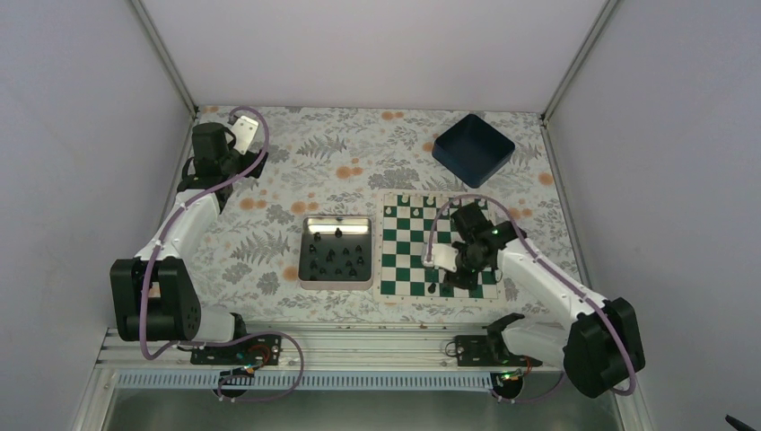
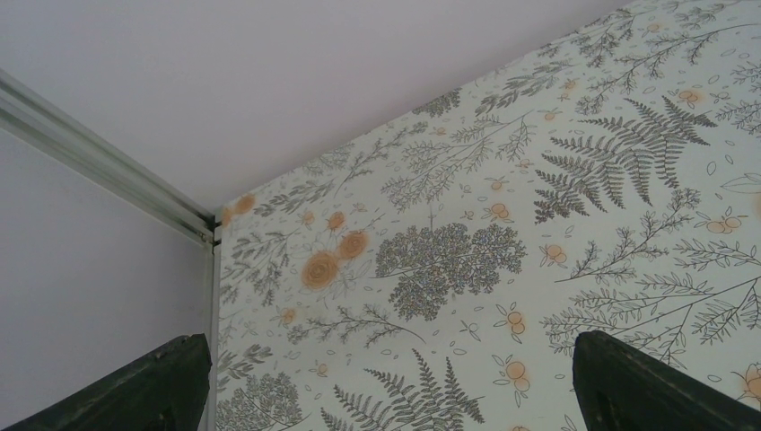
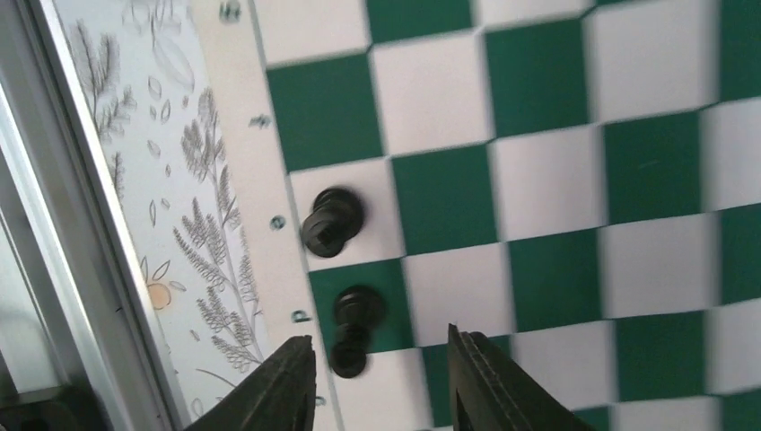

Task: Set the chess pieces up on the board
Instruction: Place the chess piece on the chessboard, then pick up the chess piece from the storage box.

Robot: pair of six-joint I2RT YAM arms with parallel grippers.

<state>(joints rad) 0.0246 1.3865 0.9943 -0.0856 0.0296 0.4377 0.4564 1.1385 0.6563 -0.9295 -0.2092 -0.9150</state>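
Note:
The green and white board [image 1: 408, 251] lies right of centre on the table. My right gripper [image 1: 451, 272] hovers over its near edge, open and empty. In the right wrist view its jaws [image 3: 381, 382] stand apart above two black chess pieces [image 3: 333, 221] [image 3: 354, 329] on the board's edge squares [image 3: 556, 180]; the nearer piece lies between the fingers, closer to the left one. Several more black pieces [image 1: 339, 256] lie in the silver tin. My left gripper [image 1: 214, 136] is raised at the back left corner, open and empty [image 2: 395, 400], over bare floral cloth.
The silver tin [image 1: 307, 269] sits left of the board. A dark blue bin [image 1: 473, 148] stands behind the board. A few small white pieces [image 1: 406, 199] stand on the board's far row. Metal frame posts and walls close in the table's back corners [image 2: 108, 166].

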